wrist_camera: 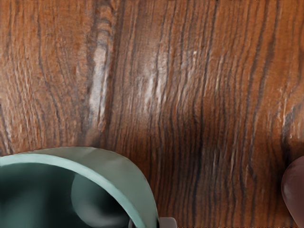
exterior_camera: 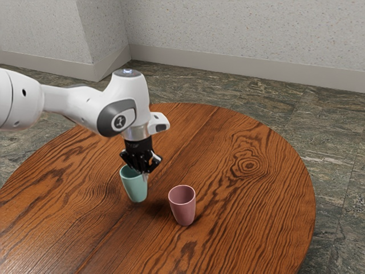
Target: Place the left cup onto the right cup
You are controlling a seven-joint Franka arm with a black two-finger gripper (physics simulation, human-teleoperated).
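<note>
A teal-green cup (exterior_camera: 134,185) hangs slightly tilted just above the round wooden table (exterior_camera: 245,171), its rim gripped by my black gripper (exterior_camera: 140,168), which is shut on it. A pink cup (exterior_camera: 182,204) stands upright on the table, a short way toward the exterior view's right of the green cup and apart from it. In the wrist view the green cup's rim and hollow inside (wrist_camera: 80,190) lie right under my hand, and the pink cup's edge (wrist_camera: 295,190) shows off to the side.
The table's wood surface spreads wide around both cups. Its curved edge (exterior_camera: 311,200) runs along the exterior view's right, with stone floor (exterior_camera: 336,131) beyond and walls at the back.
</note>
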